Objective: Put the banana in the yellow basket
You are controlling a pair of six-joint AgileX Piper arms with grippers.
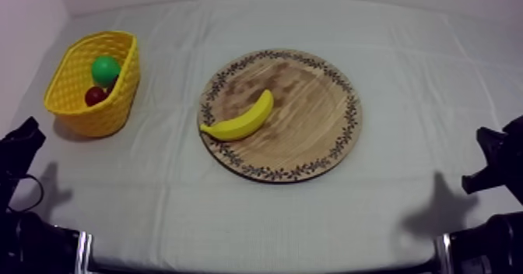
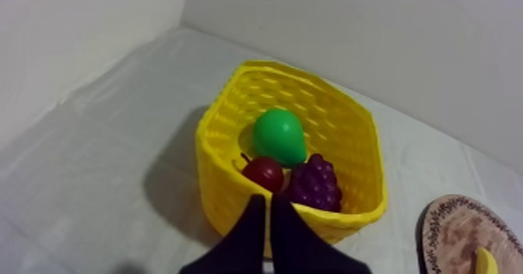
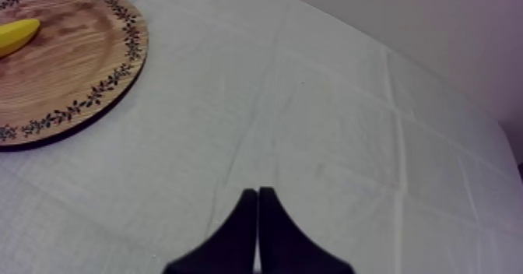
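A yellow banana (image 1: 243,120) lies on the round wooden board (image 1: 311,145) with a patterned rim, toward the board's left side. The yellow basket (image 1: 121,90) stands at the far left of the table; in it are a green pear (image 2: 279,135), a small red fruit (image 2: 265,173) and a purple bunch of grapes (image 2: 315,182). My left gripper (image 2: 268,203) is shut, its fingers together as a wedge just before the basket's near wall. My right gripper (image 3: 257,193) is shut too, over bare cloth to the right of the board (image 3: 70,75), where one end of the banana (image 3: 15,34) shows.
Both arms rest low at the table's front corners, the left arm (image 1: 19,149) and the right arm (image 1: 494,164). Grey-white cloth (image 1: 257,215) covers the table, with open room in front of the board and between board and basket. A wall runs behind the table.
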